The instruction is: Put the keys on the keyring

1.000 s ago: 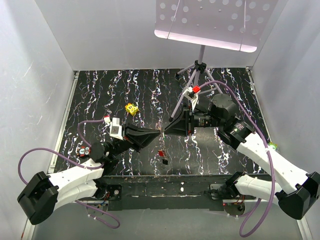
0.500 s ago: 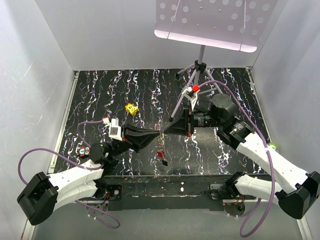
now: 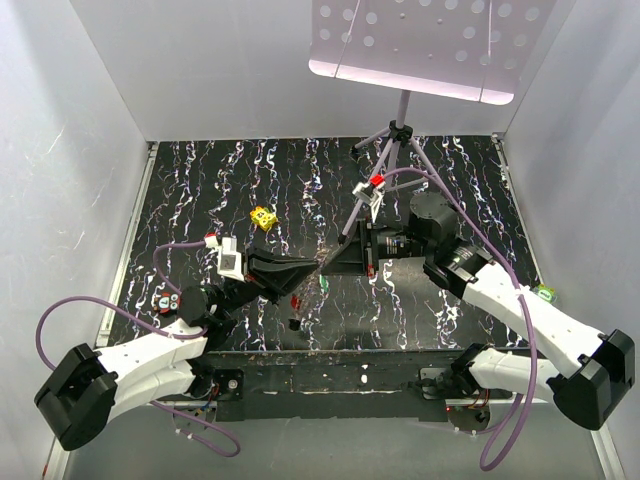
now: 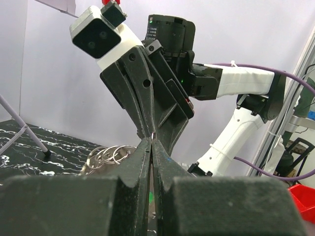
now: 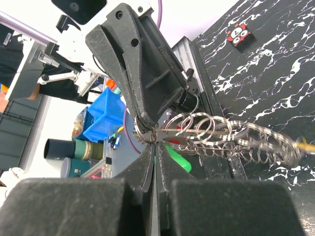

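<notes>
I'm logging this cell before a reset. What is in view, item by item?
keyring: one linked string of rings, silvery, held up by the left gripper
green key: one, green, hanging just under the keyring
red key: one, red, below the grippers in the top view; hanging or lying, cannot tell
yellow block: one, yellow with dark spots, on the table left of centre
tripod stand: one, grey, at the table's far edge
panel: one, white and perforated, on top of the tripod stand
table: one, black with white veining
left gripper: one, black, shut on the keyring
right gripper: one, black, shut on nothing
</notes>
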`<control>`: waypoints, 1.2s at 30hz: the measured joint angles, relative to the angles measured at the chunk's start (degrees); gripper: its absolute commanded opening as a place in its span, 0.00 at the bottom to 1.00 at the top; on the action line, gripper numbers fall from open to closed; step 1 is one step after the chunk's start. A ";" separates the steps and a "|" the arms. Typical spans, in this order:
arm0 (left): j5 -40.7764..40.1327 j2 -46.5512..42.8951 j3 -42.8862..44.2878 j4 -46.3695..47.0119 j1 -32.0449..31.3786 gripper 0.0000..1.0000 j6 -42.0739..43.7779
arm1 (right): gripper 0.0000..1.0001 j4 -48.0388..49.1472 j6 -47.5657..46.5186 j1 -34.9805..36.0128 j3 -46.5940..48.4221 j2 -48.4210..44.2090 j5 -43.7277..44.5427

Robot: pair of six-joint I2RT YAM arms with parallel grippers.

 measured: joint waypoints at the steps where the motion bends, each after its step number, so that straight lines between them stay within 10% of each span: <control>1: 0.00 0.00 0.00 -0.02 0.00 0.00 0.02 | 0.17 -0.13 0.46 0.13 -0.09 0.04 0.33; 13: 0.28 -1.64 0.00 0.02 0.26 0.00 1.09 | 0.49 -1.27 -8.13 -4.26 0.50 -0.35 -3.45; 25: 1.75 -3.19 0.00 -0.07 0.31 0.00 1.77 | 0.40 -1.20 -33.83 -2.49 6.05 1.05 -13.25; 36: 2.29 -3.13 0.00 -0.02 0.42 0.00 1.73 | 0.25 -1.46 -38.84 0.46 6.86 3.39 -13.22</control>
